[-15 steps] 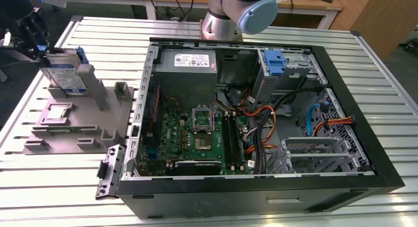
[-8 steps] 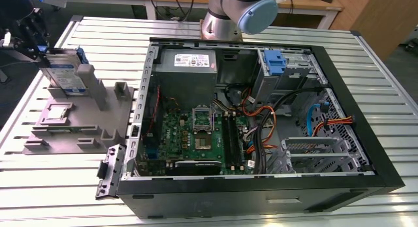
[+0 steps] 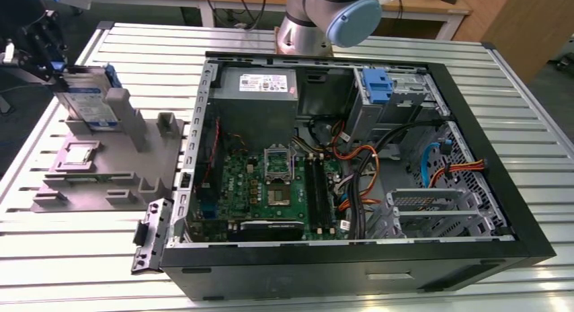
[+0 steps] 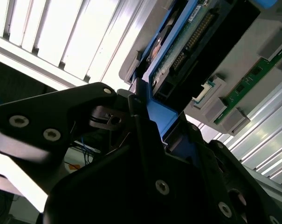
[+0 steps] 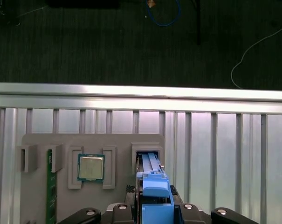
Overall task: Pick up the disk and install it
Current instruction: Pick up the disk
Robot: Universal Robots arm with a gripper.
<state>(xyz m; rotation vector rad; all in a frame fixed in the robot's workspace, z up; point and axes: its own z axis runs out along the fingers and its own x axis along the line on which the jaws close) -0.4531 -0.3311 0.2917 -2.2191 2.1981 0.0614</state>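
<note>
Black fingers [image 4: 141, 126] sit closest to the lens in the second wrist view. They look clamped shut on the blue side rail [image 4: 166, 119] of the disk [image 4: 196, 37], with blue plastic pinched between them and no gap to see.

In the exterior view the disk [image 3: 90, 100] stands on edge in a slot of the grey holder [image 3: 99, 174], at the exterior view's left, with the gripper [image 3: 54, 68] at its upper end. The first wrist view looks along the disk [image 5: 149, 163], edge-on, down into that slot, with a holder wall close on either side. Whether its lower edge has left the slot floor, I cannot tell.

On the same holder a processor chip [image 5: 90, 167] lies in its own pocket near the disk, and a memory stick [image 5: 49, 186] stands on edge further along. The holder rests on the slatted metal desk [image 3: 80, 271], just beside the open computer case [image 3: 502, 211], which lies on its side towards the exterior view's right. Inside the case, a blue bracket [image 3: 377, 83] sits at the drive cage in the far corner, near the grey power supply [image 3: 266, 83].

I judge this to be the pick-up step: the grip looks made and installing has not begun. Freeing the disk calls for a straight pull along the slot, because any tilt would likely jam the rails against the walls.
</note>
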